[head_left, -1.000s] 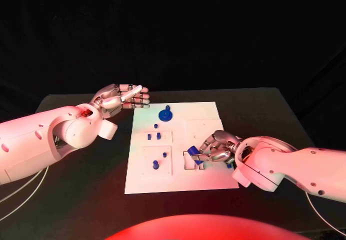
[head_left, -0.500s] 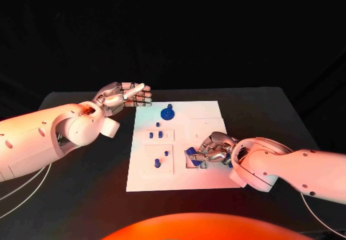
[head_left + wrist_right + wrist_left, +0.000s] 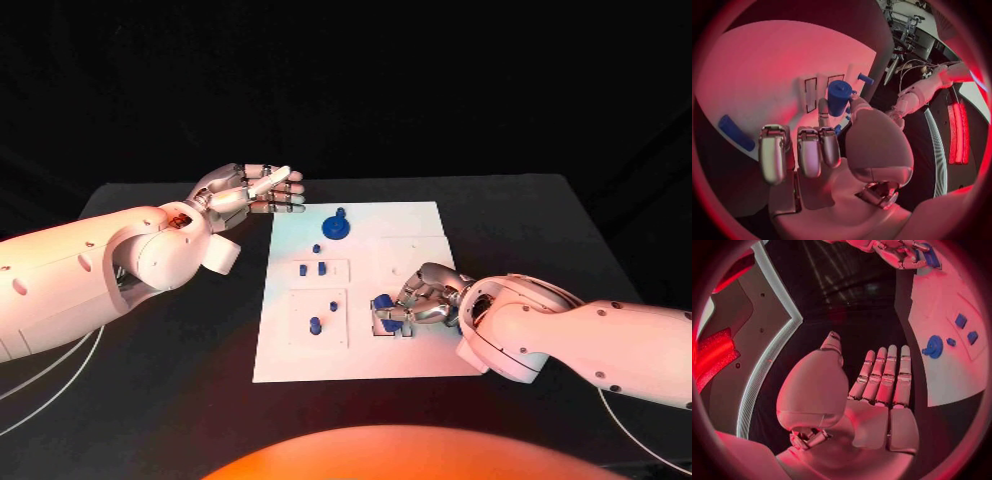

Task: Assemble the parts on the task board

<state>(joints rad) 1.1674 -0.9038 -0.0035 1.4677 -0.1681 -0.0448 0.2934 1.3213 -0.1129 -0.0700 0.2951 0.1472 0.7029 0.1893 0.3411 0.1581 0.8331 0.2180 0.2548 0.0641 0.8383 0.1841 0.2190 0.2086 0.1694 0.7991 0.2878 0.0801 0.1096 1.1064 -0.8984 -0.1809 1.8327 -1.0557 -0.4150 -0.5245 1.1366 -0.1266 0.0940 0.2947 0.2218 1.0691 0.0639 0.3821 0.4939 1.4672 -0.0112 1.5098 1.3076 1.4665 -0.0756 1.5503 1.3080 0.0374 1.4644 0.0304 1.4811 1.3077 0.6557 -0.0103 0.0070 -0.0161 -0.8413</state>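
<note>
Right robot hand (image 3: 420, 306) has crept slightly toward the slots on the white board (image 3: 418, 225) over the last second, still pinching a blue peg (image 3: 838, 97); insertion looks close but not done. Peg sits over the board's near-right area, long axis roughly level with the board (exact tilt hard to tell). Left robot hand (image 3: 253, 189) hasn't moved, hovering off the board's far-left corner above the table (image 3: 548, 215), fingers straight, holding nothing.
</note>
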